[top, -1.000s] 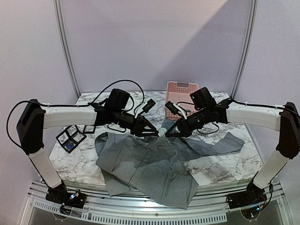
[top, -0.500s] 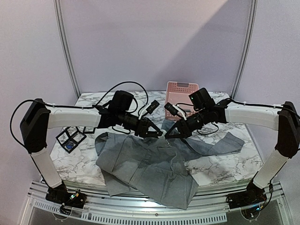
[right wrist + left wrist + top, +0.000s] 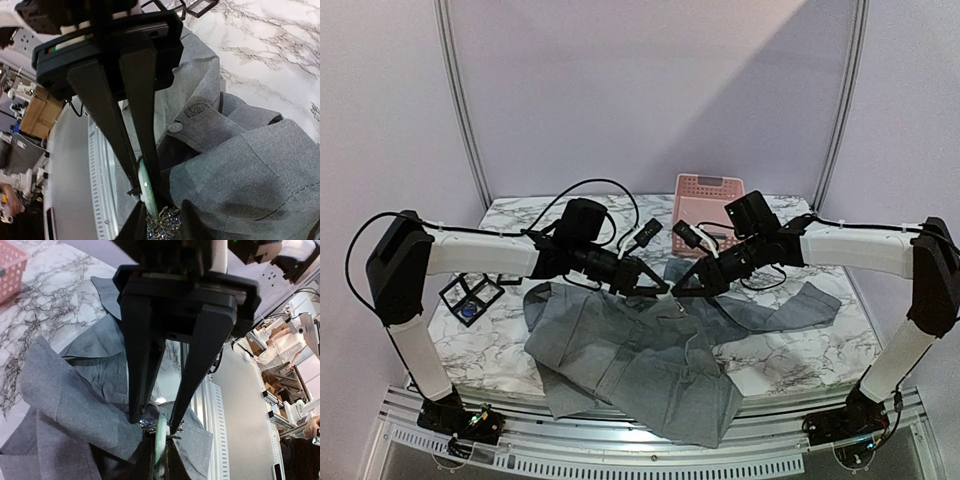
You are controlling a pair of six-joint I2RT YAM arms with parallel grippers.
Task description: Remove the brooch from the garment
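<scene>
The grey garment [image 3: 630,350] lies spread over the table's front, a fold of it lifted at the middle. Both grippers meet tip to tip over that fold. The brooch [image 3: 147,425] is a dark sparkling beaded piece with a pale green disc [image 3: 146,187] on it. My left gripper [image 3: 154,424] is shut on the beaded part, with the grey cloth [image 3: 65,395] below its tips. My right gripper [image 3: 146,192] has the green disc edge-on between its fingertips, which are opening. In the top view the left gripper [image 3: 658,290] and right gripper [image 3: 684,290] hide all but a pale bit of the brooch.
A pink basket [image 3: 705,200] stands at the back of the marble table [image 3: 800,350], behind the right arm. A black wire-frame box [image 3: 470,295] sits at the left. A garment button [image 3: 175,127] shows near the right fingers. Cables loop behind both wrists.
My left arm has reached right to the right gripper and its jaws have closed on the beaded brooch. The right arm has hardly moved.
</scene>
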